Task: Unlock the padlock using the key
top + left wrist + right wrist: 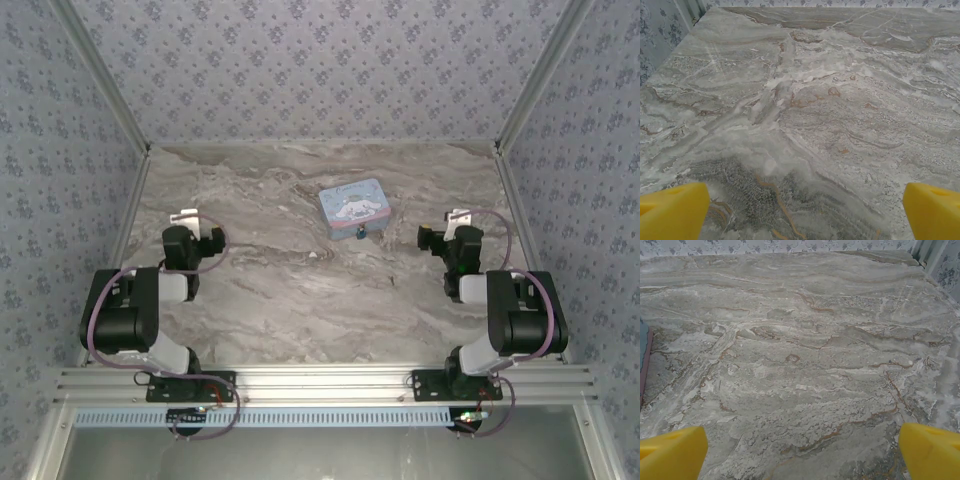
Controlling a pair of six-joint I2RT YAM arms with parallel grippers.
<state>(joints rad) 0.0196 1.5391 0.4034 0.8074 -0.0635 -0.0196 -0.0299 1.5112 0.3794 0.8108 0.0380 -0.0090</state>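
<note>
The padlock (360, 232) is a tiny dark blue body hanging at the front edge of the pale blue tin (355, 207), which lies right of the table's middle. A small pale speck (314, 256) lies on the marble left of the padlock; it may be the key, but it is too small to tell. My left gripper (198, 236) hovers at the table's left side, far from the tin. Its yellow fingertips (672, 212) stand wide apart over bare marble, so the left gripper (805, 212) is open. My right gripper (440, 236) is right of the tin, and the right gripper (802, 452) is open with nothing in it.
The marble table (300, 290) is fenced by patterned walls at the back and both sides, with metal posts (520, 100) at the corners. A sliver of the tin's side (643, 347) shows at the left edge of the right wrist view.
</note>
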